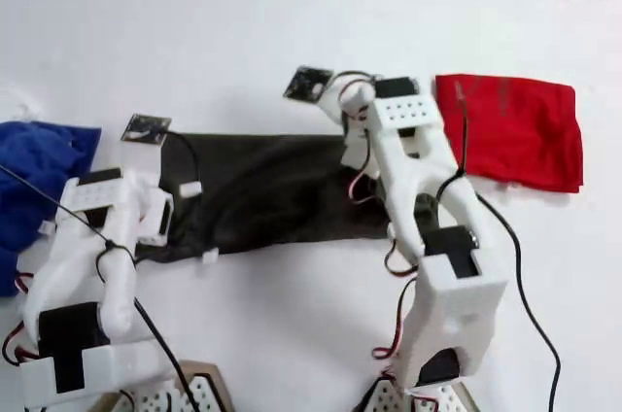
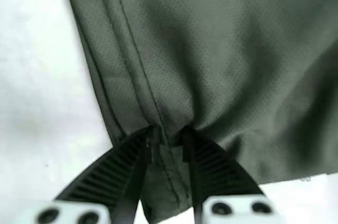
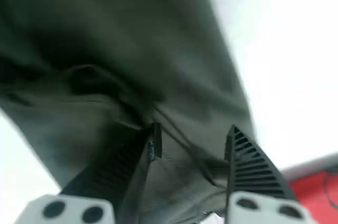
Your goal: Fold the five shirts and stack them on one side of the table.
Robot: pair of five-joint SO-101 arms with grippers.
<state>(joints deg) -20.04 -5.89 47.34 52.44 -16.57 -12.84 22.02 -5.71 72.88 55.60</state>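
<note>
From my station I see the dark shirt spread as a long band across the middle of the table, running left to right between the two arms. My left claw is clenched on the shirt at its left end: the two fingers are pinched together over a stitched hem, and the cloth puckers into small folds where they bite. From there the fabric fans out smooth, with the white tabletop showing beside its edge. My right claw sits over the shirt's right end with its fingers spread apart; loose, wrinkled cloth and a seam lie between them, and I read it as released, not pinching anything. In that wrist view a sliver of red shows just past the shirt's edge. That is the red shirt, folded into a rough rectangle and lying flat on the far right of the table, just beside the dark shirt's right end. The blue shirt lies bunched up at the left edge, left of my left arm and apart from the dark one.
</note>
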